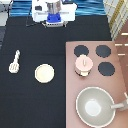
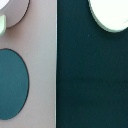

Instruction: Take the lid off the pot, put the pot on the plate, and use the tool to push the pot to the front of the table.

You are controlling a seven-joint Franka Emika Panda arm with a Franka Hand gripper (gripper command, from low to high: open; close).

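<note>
the tool (image 1: 14,62), a small cream spatula, lies near the table's (image 1: 30,105) left edge, about halfway down it. its long axis runs on a slant, the thin handle toward the table's top-right and the wider head toward the bottom-left. just across a strip of bare black top, toward the table's middle, sits the plate (image 1: 44,73), flat and with nothing on it. from the tool the plate lies to the exterior view's right and a little lower, near but not touching.

further right stands the pinkish stove block (image 1: 111,82), filling the table's right side down to its bottom-right corner. the pot (image 1: 83,65) rests on the stove's left part, among the black burners (image 1: 103,51), with the lid (image 1: 84,62) on it, the little knob showing in the centre. so from where i stand no step of the job looks done. the pot is well apart from the plate, to the plate's right and slightly higher, with the stove's left edge between them. below the pot, near the stove's bottom edge, sits the large grey sink basin, its tap reaching in from the right.

the gripper (image 1: 54,20) hangs at the table's top edge, near its middle, close in to the robot, well away from everything, holding nothing. it is somewhat nearer the pot and lid than the tool. its fingers stand apart. the wrist view shows a strip of stove, one burner and a pale rim over bare table.

there is open black top all along the table's bottom edge left of the stove.
</note>
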